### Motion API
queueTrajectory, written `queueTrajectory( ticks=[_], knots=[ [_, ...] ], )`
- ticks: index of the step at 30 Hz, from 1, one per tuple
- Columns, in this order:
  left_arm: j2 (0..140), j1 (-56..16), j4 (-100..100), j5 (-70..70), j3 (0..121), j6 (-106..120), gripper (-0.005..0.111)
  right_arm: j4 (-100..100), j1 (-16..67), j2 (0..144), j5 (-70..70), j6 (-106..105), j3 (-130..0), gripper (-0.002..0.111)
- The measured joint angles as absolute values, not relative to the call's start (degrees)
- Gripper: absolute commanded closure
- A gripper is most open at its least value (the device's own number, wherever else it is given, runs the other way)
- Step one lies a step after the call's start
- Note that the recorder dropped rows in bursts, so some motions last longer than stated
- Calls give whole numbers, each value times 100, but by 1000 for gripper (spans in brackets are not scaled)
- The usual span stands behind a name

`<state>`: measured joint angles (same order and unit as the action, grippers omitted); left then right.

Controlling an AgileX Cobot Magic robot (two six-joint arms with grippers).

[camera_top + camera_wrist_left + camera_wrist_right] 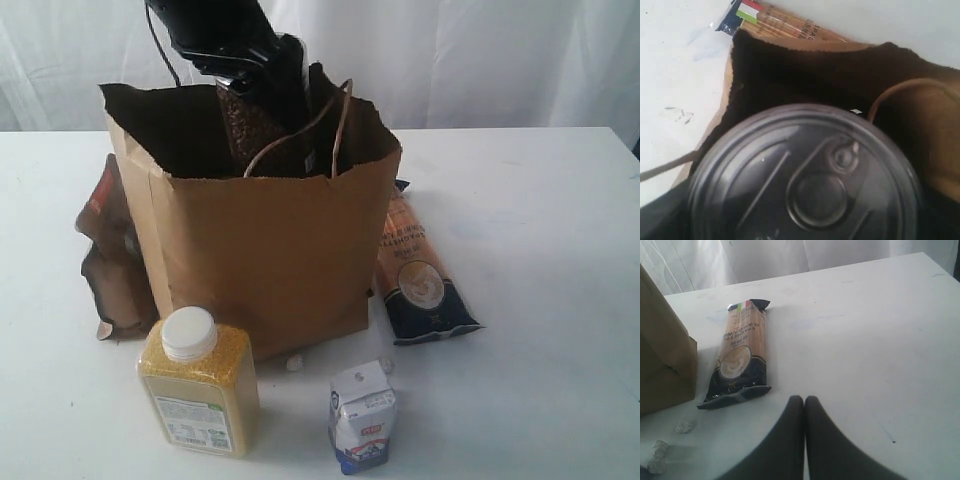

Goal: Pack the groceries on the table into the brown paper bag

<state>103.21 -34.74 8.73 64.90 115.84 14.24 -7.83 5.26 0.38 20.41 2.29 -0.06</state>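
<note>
Exterior view: the brown paper bag (270,250) stands open in the middle of the table (540,250). At its 9 o'clock the dark-brown pouch (105,260) leans against its side. At 3 o'clock the long orange-navy packet (420,280) lies flat, just beside its base. Near the 7 o'clock corner stands the white-capped yellow grain bottle (200,385), and at 5 o'clock the small white-blue carton (362,415), both upright. A few white crumbs (293,362) lie by the bag's front edge. One loop handle (340,120) curls across the mouth, close to the load.

The left arm reaches down from 12 o'clock into the mouth. The left gripper (265,100), jaws wide, clasps the silver-lidded clear can (255,130), which sits partly below the rim. The right gripper (804,407) is over bare table with the packet ahead of it, fingers pressed together, holding nothing.
</note>
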Motion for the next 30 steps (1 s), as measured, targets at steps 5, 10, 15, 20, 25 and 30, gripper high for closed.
queueTrajectory(
  ticks=[5, 10, 15, 20, 25, 30],
  knots=[
    [10523, -3474, 878, 6490, 11584, 1424, 107, -783, 526, 38, 2041, 229, -6, 108],
    [10641, -3474, 878, 6469, 11584, 1424, 107, -783, 526, 38, 2041, 229, -6, 108],
    [10726, -3474, 956, 6449, 11584, 1436, 107, -783, 526, 38, 2041, 229, -6, 108],
    [10764, -3474, 1090, 6443, 11584, 1458, 107, -783, 526, 38, 2041, 229, -6, 108],
    [10817, -3474, 1169, 6385, 11629, 1499, 107, -783, 526, 38, 2041, 229, -6, 108],
    [10826, -3474, 1236, 6263, 11629, 1509, 107, -783, 526, 38, 2041, 229, -6, 108]
  ],
)
